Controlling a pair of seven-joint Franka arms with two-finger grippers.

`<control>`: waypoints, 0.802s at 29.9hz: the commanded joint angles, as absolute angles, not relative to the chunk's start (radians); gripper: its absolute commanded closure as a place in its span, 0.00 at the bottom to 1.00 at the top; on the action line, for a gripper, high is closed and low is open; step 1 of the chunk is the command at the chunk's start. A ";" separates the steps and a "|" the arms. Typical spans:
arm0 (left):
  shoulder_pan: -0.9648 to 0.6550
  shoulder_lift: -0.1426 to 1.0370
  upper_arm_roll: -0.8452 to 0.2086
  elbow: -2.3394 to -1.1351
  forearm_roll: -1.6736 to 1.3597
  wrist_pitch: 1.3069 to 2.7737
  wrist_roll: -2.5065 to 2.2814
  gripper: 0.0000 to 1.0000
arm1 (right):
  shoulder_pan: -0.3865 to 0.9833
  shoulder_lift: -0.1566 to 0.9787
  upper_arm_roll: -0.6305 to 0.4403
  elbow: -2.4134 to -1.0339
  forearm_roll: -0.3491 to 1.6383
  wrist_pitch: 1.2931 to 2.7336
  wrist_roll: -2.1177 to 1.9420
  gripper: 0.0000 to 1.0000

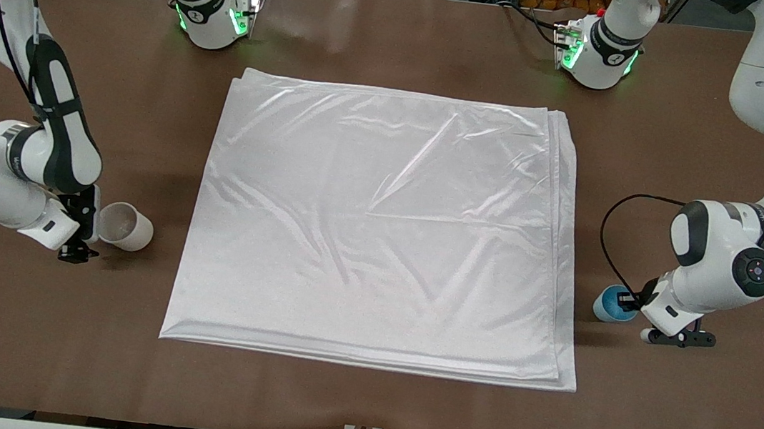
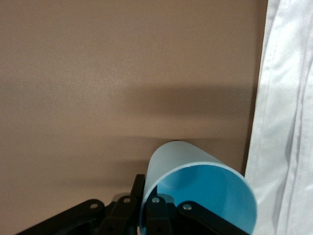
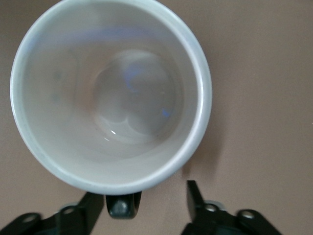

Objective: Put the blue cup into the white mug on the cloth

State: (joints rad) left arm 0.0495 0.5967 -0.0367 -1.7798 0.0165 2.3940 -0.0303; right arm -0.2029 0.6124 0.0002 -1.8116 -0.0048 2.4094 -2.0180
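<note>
The blue cup [image 1: 609,303] is on the bare table beside the cloth [image 1: 380,229], at the left arm's end. My left gripper [image 1: 632,301] is shut on its rim, one finger inside and one outside; the left wrist view shows the cup [image 2: 195,196] in the gripper [image 2: 149,195] with the cloth's layered edge [image 2: 288,122] alongside. The white mug [image 1: 127,226] is on the bare table beside the cloth at the right arm's end. My right gripper [image 1: 80,246] is open by it. In the right wrist view the fingers of the gripper [image 3: 144,198] straddle the black handle [image 3: 123,205] of the mug [image 3: 110,93].
The brown table [image 1: 360,406] surrounds the cloth. A black cable [image 1: 606,233] loops from the left wrist over the table between the cloth's edge and the arm. Both arm bases stand along the table edge farthest from the front camera.
</note>
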 commanded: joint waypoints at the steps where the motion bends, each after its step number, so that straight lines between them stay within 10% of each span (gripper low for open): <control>1: 0.049 0.600 -0.034 -1.779 0.021 2.405 -0.014 1.00 | -0.225 0.617 0.006 -1.807 0.021 2.422 -2.054 1.00; 24: 0.028 0.569 -0.035 -1.756 0.023 2.404 -0.014 1.00 | -0.221 0.532 0.026 -1.812 0.120 2.372 -2.049 1.00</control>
State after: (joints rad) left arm 0.0333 0.5955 -0.0372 -1.7522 0.0165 2.4017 -0.0288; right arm -0.2163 0.5967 0.0017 -1.7998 0.0713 2.4169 -2.0280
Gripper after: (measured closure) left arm 0.956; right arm 0.806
